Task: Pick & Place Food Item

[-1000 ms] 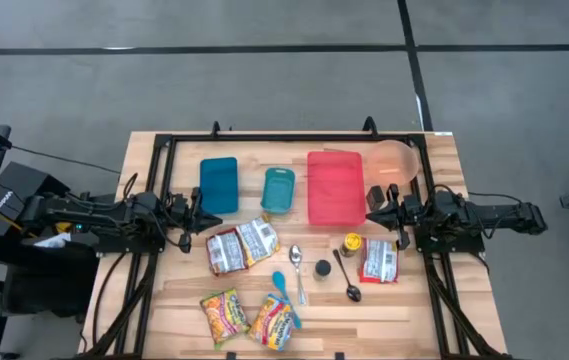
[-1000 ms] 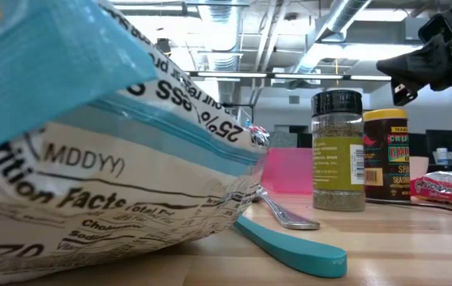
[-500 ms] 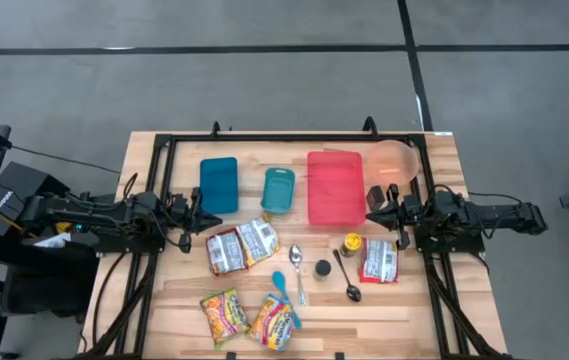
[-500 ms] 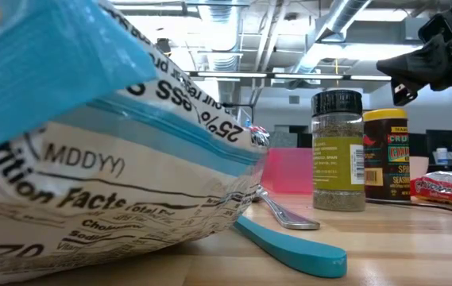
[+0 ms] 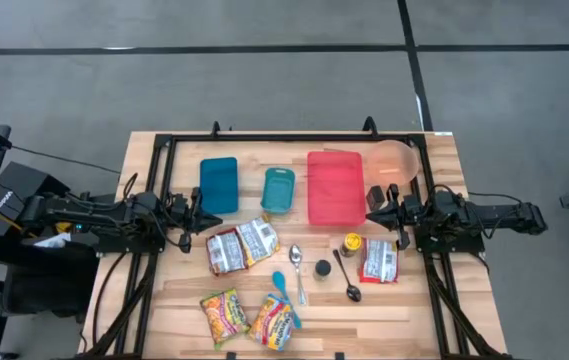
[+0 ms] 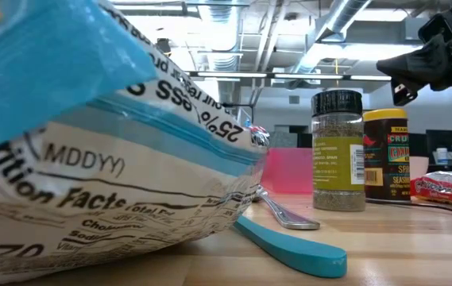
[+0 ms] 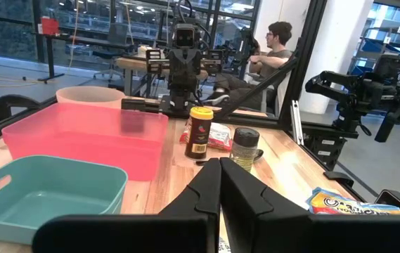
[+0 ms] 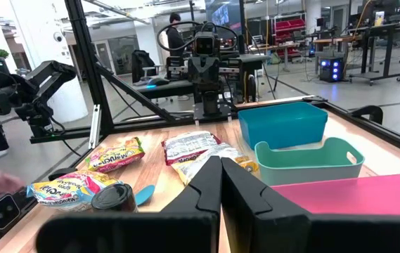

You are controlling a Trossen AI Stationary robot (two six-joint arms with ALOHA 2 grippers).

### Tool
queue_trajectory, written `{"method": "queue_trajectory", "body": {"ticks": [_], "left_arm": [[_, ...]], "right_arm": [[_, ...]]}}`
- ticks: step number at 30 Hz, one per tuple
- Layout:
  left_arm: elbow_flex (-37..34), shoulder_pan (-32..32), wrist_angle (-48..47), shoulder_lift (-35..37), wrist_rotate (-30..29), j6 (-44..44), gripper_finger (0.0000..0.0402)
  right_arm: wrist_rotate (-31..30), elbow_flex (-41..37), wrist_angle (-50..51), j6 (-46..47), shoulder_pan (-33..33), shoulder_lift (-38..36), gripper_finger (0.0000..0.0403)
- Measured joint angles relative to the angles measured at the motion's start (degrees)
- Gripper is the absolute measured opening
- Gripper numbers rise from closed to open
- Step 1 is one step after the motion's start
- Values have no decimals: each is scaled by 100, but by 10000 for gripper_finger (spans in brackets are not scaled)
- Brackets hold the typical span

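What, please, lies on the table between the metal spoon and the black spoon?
In the high view, a black-capped jar stands between the metal spoon and the black spoon, touching neither.

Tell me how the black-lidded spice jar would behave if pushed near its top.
The spice jar stands upright and tall on a narrow base, so a high push would probably tip it. Being round, it would likely roll once down. Its contents look dry and loose, so it is probably fairly light.

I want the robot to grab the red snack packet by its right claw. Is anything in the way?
Nothing visible blocks it. The right claw hangs shut beside the pink bin, and the red snack packet lies flat just in front of that arm. The yellow-lidded spice jar stands beside the packet, not between them.
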State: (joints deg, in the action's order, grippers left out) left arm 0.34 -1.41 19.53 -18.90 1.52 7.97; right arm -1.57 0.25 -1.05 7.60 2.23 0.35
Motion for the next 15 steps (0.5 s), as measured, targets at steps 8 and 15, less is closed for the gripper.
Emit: {"method": "queue_trajectory", "body": {"ticks": [8, 15], "left_arm": [[2, -1, 1, -1, 0, 0, 0], [1, -1, 137, 0, -1, 0, 0]], "right_arm": [[-1, 0, -1, 0, -1, -1, 0], [1, 0, 1, 0, -1, -1, 0]]}}
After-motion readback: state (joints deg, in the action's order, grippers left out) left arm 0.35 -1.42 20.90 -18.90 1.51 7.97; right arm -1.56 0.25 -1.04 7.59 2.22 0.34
